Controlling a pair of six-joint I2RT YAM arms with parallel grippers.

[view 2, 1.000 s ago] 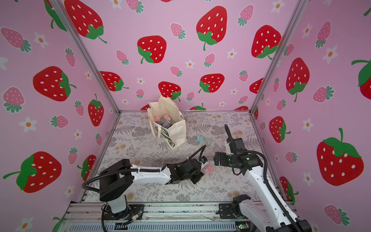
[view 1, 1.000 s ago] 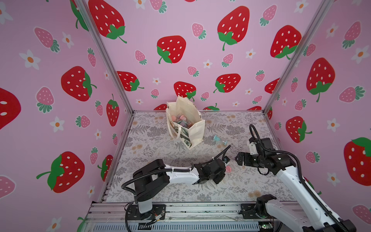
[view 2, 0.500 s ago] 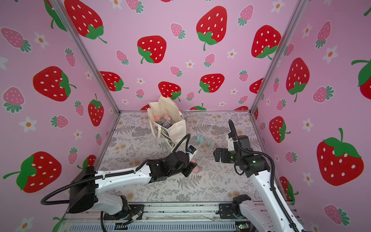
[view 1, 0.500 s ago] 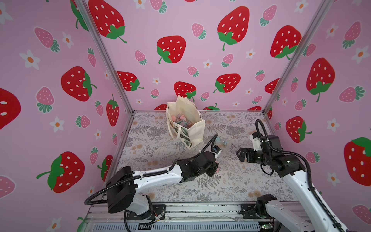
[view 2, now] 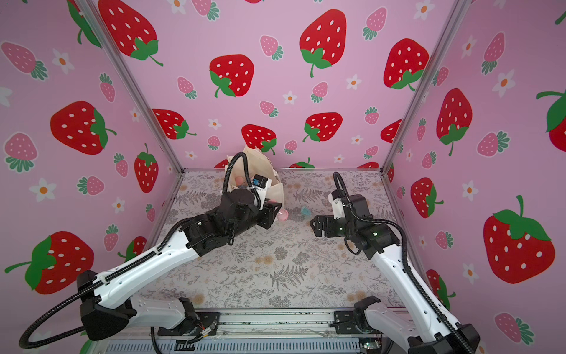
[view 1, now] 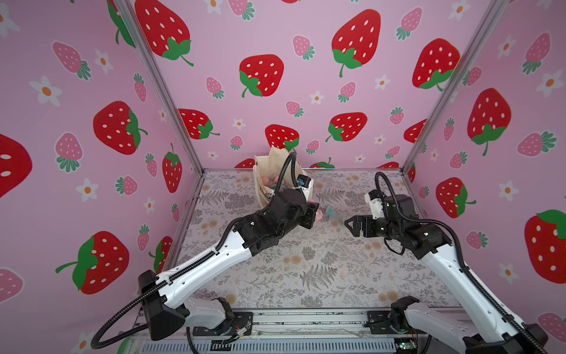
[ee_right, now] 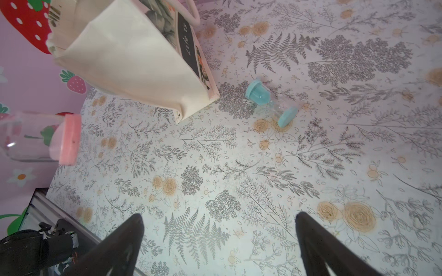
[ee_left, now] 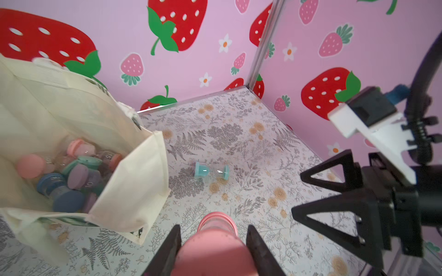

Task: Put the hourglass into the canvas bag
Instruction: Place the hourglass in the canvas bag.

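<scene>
Far left, canvas bag (ee_left: pixel 138 186) stands on floral worktop (ee_right: pixel 215 167) near back wall, mouth open, walls soft and slumping; several hourglasses with pink, blue, purple and teal caps lie inside. Bag looks floppy, rim could fold if bumped. Next, left tool (ee_left: pixel 214 248) pinches pink hourglass (ee_left: pixel 216 225) at one end, jaws pressed on either side of the near cap, far cap sticking out ahead. It hangs clear of the worktop just beside the bag's near corner, not yet over the mouth. Judged: light, rigid, clear bulbs (ee_right: pixel 31 136) look like glass or thin plastic, so fragile, thin waist weakest. Caps smooth and round, may slip or swivel in an end-on pinch. Best hold is across a cap or bulb, never the waist; lower it in gently rather than drop it onto the others. Then teal hourglass (ee_left: pixel 211 170) lies on its side on the worktop, just beside the bag, apart from both tools; would roll if nudged. Far right, right tool (ee_right: pixel 220 239) hovers above the worktop with jaws spread wide, holding nothing.
</scene>
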